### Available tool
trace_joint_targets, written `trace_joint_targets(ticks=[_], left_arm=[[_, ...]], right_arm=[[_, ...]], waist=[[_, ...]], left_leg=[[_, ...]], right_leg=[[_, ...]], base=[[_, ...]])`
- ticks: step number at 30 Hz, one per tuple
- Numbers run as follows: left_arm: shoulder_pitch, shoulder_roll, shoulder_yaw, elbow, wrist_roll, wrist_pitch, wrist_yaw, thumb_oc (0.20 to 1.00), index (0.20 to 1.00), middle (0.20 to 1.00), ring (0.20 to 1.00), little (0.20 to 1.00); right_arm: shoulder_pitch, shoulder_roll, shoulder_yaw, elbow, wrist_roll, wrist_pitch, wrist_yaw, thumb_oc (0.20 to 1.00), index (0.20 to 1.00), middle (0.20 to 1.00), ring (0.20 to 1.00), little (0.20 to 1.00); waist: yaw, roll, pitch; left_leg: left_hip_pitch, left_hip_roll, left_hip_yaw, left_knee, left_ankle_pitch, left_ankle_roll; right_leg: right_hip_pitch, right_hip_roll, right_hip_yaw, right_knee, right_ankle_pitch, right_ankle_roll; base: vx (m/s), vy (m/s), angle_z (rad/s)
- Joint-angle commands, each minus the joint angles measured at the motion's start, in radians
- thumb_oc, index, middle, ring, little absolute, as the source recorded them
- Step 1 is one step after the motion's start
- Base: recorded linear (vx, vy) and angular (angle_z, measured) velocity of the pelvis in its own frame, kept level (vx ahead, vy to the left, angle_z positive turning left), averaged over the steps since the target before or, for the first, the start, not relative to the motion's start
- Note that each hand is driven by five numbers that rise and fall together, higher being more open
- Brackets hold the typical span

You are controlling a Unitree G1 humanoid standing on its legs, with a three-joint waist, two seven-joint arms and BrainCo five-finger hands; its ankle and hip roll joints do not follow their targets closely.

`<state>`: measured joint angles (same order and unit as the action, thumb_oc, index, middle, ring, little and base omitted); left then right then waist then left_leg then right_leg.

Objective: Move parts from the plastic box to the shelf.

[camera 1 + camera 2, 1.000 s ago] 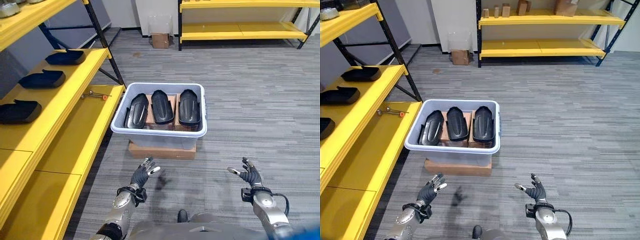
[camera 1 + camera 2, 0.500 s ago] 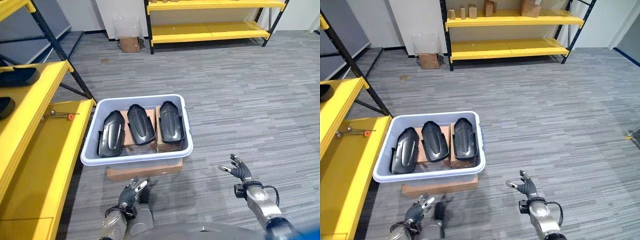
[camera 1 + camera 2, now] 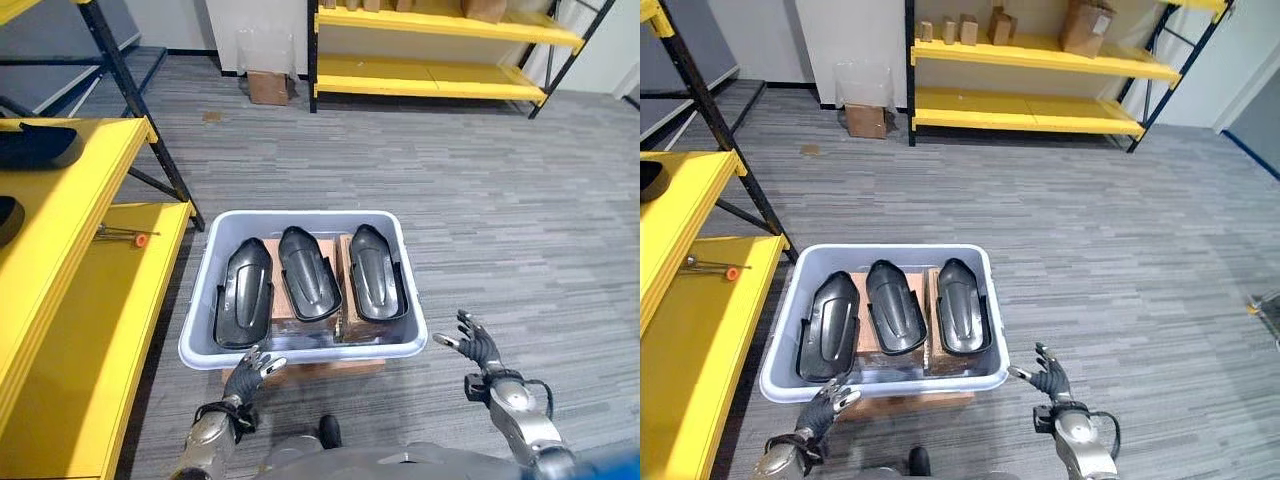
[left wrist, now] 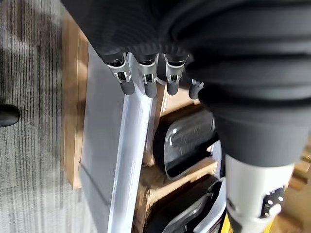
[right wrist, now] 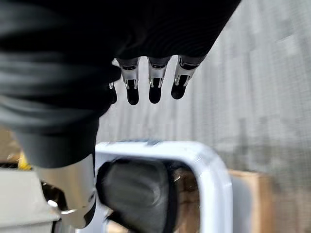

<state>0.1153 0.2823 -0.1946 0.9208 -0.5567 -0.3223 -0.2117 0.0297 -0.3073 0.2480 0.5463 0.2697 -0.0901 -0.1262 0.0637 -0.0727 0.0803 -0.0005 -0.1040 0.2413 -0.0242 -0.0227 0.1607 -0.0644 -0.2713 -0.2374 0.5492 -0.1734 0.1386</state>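
Observation:
A pale grey plastic box [image 3: 302, 350] stands on a flat cardboard base on the floor, right in front of me. Three black moulded parts lie in it side by side: left [image 3: 243, 292], middle [image 3: 308, 286], right [image 3: 376, 284]. My left hand [image 3: 248, 374] hangs open just before the box's near left corner, holding nothing; its fingers [image 4: 147, 82] hover over the rim. My right hand [image 3: 478, 348] is open and empty beside the box's near right corner. The yellow shelf [image 3: 70, 215] runs along my left, with black parts [image 3: 38, 146] on its upper level.
A small tool with an orange tip [image 3: 128, 236] lies on the lower level of the left shelf. Another yellow rack [image 3: 440, 60] stands at the far wall with cardboard boxes on it, and a small carton [image 3: 267, 87] sits on the floor beside it. Grey carpet stretches to the right.
The camera has come closer to the box and swung right, so the left shelf shows less. Both hands now sit at the box's near corners, still open and empty.

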Motion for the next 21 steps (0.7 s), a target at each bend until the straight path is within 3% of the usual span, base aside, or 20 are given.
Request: trace_joint_targets(ticks=[1, 3, 4, 7, 14, 21], left_arm=[[-0.006, -0.036, 0.023, -0.059, 0.009, -0.070, 0.002, 1.000, 1.000, 1.000, 1.000, 1.000], [0.000, -0.041, 0.014, -0.074, 0.004, -0.060, 0.008, 1.000, 1.000, 1.000, 1.000, 1.000], [0.004, -0.041, 0.006, -0.088, 0.002, -0.061, 0.019, 1.000, 1.000, 1.000, 1.000, 1.000], [0.002, -0.049, -0.015, -0.098, 0.013, -0.062, 0.029, 1.000, 1.000, 1.000, 1.000, 1.000], [-0.008, -0.057, -0.031, -0.100, 0.013, -0.074, -0.003, 1.000, 1.000, 1.000, 1.000, 1.000], [-0.015, -0.059, -0.040, -0.131, -0.020, -0.078, -0.003, 1.000, 1.000, 1.000, 1.000, 1.000]], right_arm=[[-0.025, -0.031, -0.012, -0.037, -0.001, -0.022, -0.049, 1.000, 1.000, 1.000, 1.000, 1.000], [-0.027, -0.038, -0.007, -0.043, 0.003, -0.020, -0.051, 1.000, 1.000, 1.000, 1.000, 1.000], [-0.028, -0.036, -0.003, -0.046, -0.002, -0.021, -0.051, 1.000, 1.000, 1.000, 1.000, 1.000], [-0.020, -0.037, -0.013, -0.044, -0.003, -0.006, -0.061, 1.000, 1.000, 1.000, 1.000, 1.000], [-0.022, -0.033, 0.006, 0.023, -0.027, 0.038, -0.088, 1.000, 1.000, 1.000, 1.000, 1.000], [-0.020, -0.030, 0.019, 0.034, -0.025, 0.057, -0.093, 1.000, 1.000, 1.000, 1.000, 1.000]], waist=[[-0.020, 0.013, 0.028], [-0.042, 0.008, 0.033], [-0.050, 0.002, 0.041], [-0.073, 0.009, 0.039], [-0.065, 0.013, 0.014], [-0.073, 0.017, 0.016]], left_leg=[[0.011, 0.095, -0.078, 0.009, 0.032, -0.080], [0.036, 0.092, -0.088, -0.007, 0.027, -0.091], [0.058, 0.084, -0.089, -0.014, 0.015, -0.090], [0.062, 0.085, -0.123, -0.024, 0.014, -0.097], [0.061, 0.097, -0.117, -0.042, 0.045, -0.119], [0.073, 0.105, -0.101, -0.039, 0.041, -0.121]], right_leg=[[0.036, 0.120, -0.004, -0.229, 0.219, -0.053], [-0.003, 0.171, 0.014, -0.334, 0.216, -0.056], [-0.051, 0.160, 0.025, -0.345, 0.286, -0.041], [-0.040, 0.194, 0.089, -0.422, 0.246, -0.059], [0.065, 0.213, 0.080, -0.497, 0.217, -0.083], [0.087, 0.220, 0.077, -0.492, 0.199, -0.093]], base=[[0.06, -0.054, -0.30], [0.07, -0.081, 0.04], [0.05, -0.077, 0.28], [0.06, -0.098, 0.22], [0.07, -0.129, 0.15], [0.05, -0.085, -0.05]])
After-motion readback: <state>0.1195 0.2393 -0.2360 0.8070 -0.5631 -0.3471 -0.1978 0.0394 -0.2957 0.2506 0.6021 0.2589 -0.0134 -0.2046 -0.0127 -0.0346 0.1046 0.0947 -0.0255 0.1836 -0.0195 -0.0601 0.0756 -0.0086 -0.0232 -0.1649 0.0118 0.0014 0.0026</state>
